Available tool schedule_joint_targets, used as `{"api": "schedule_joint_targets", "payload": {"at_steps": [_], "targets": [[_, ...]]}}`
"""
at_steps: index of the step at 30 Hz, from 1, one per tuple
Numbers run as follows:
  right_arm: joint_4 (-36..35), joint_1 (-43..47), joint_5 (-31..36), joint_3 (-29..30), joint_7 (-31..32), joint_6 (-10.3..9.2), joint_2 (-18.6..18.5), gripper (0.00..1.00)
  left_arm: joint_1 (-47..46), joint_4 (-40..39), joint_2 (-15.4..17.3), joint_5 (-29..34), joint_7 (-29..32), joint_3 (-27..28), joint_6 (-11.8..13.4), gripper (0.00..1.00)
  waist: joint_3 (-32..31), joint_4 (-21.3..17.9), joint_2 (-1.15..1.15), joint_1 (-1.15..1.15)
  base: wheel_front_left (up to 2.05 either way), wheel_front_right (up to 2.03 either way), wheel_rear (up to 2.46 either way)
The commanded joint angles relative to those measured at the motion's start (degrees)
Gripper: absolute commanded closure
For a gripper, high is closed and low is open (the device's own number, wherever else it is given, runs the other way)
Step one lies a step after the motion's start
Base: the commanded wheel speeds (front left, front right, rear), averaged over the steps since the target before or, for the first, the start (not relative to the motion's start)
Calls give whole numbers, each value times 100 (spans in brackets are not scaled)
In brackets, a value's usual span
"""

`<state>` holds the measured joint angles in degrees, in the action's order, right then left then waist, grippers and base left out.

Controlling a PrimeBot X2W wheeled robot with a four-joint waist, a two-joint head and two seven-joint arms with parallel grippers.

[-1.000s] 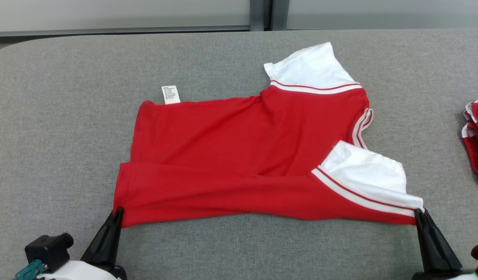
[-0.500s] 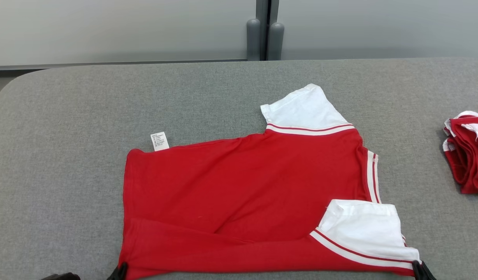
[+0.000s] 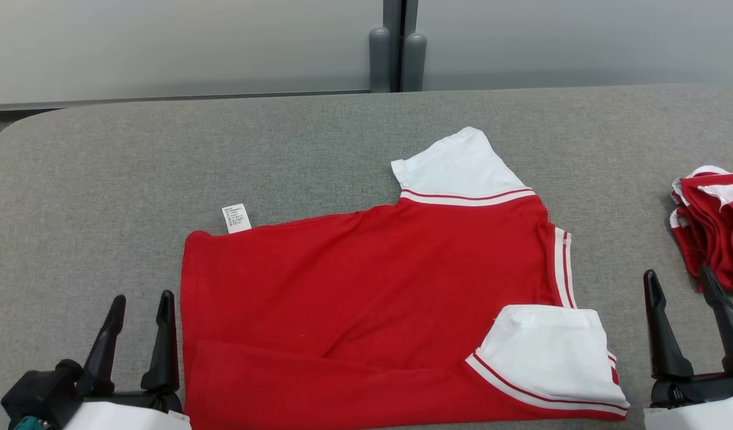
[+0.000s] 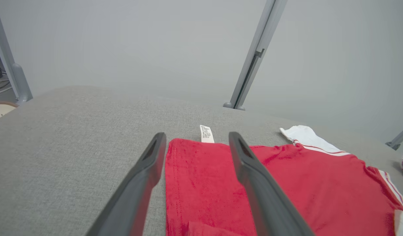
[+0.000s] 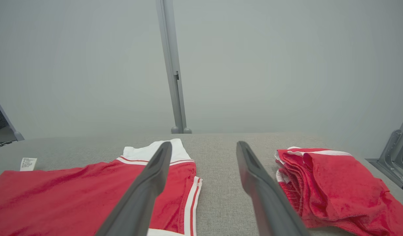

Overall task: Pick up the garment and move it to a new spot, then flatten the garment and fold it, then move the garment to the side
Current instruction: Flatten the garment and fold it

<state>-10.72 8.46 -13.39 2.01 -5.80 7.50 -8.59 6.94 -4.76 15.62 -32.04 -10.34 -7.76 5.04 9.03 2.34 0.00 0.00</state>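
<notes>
The garment [image 3: 366, 298] is a red shirt with white sleeves and striped trim, lying spread on the grey padded table [image 3: 104, 179], hem to the left, collar to the right. A white care label [image 3: 236, 218] sticks out at its far left corner. My left gripper [image 3: 141, 304] stands open just off the shirt's near left edge, nothing between its fingers. In the left wrist view the shirt's [image 4: 286, 190] far hem corner shows ahead, framed by the left gripper's fingers. My right gripper [image 3: 680, 280] is open too, beside the near white sleeve [image 3: 551, 346] and apart from it; the right gripper [image 5: 204, 147] frames bare table.
A pile of folded red-and-white clothes [image 3: 713, 227] sits at the table's right edge, close to my right gripper; the pile [image 5: 326, 183] lies just right of the right finger. Grey partition panels with a post [image 3: 393, 48] stand behind the table.
Both grippers were shut on the shirt's near corners; now they have let go, opened and stand off either side of it. The head camera tilted up, shifting the whole picture.
</notes>
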Motion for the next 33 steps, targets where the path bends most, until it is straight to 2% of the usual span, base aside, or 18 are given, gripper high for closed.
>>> {"api": "schedule_joint_targets", "payload": {"at_steps": [1,13,17,21,27,33], "targets": [[-128,-62,76,49,93,-3,-16,0,-141,-95,45,118,-115,30,18,0,-31,-28,0,0,0,0,0],[-348,-55,157,118,340,-3,104,0,-383,-87,97,269,-37,-73,136,0,64,32,0,0,0,0,0],[-409,-148,162,77,373,-3,156,0,-813,207,60,106,151,-145,-22,0,265,39,0,0,0,0,0],[-473,-325,169,-44,394,-3,182,0,-1545,1022,13,-212,492,-232,-337,0,591,-16,0,0,0,0,0],[-404,-619,216,-253,421,-3,61,0,-2715,2941,-4,-648,893,-290,-911,0,924,-156,0,0,0,0,0],[-282,-753,158,-314,384,-3,91,0,-3392,4366,-14,-879,983,-382,-1151,0,1022,-264,0,0,0,0,0]]}}
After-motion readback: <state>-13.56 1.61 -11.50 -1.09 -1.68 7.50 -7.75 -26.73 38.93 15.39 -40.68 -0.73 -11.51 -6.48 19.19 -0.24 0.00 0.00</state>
